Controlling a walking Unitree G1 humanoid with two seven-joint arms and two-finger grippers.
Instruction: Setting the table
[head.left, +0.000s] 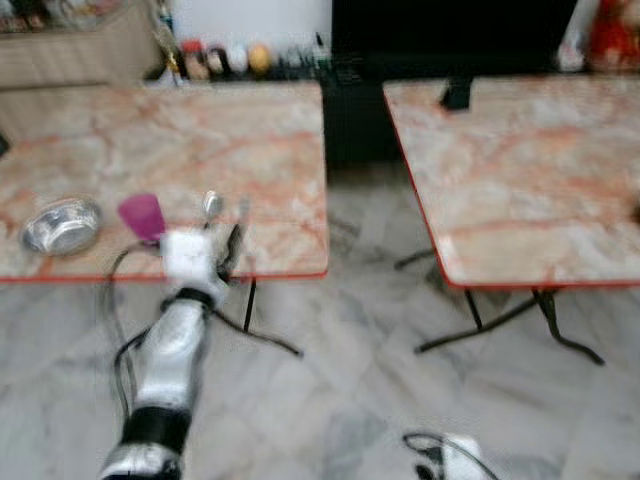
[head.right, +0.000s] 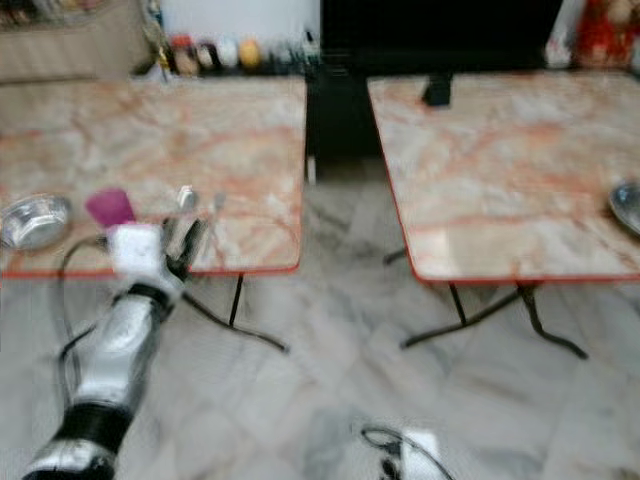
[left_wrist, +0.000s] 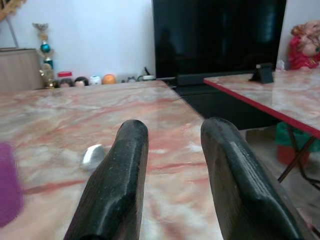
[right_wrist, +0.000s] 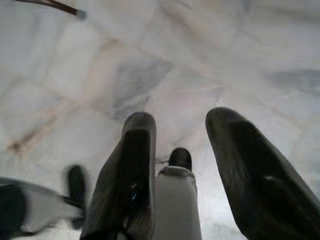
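Observation:
On the left marble table (head.left: 200, 130), near its front edge, stand a steel bowl (head.left: 62, 226) and a purple cup (head.left: 141, 215). A spoon (head.left: 211, 205) and another thin utensil (head.left: 243, 208) lie just right of the cup. My left gripper (head.left: 232, 245) is raised at the table's front edge, just short of the spoon (left_wrist: 93, 155), open with nothing between its fingers (left_wrist: 125, 170). My right gripper (right_wrist: 182, 117) hangs low and points at the floor, open and empty. At the right edge of the right table (head.right: 500, 160) sits a metal dish (head.right: 628, 205).
A strip of marble floor (head.left: 360, 330) separates the two folding tables, whose black legs splay outward. A black TV unit (head.left: 440, 40) and small ornaments (head.left: 220, 58) line the back wall. A small dark stand (head.left: 457, 95) sits at the right table's far edge.

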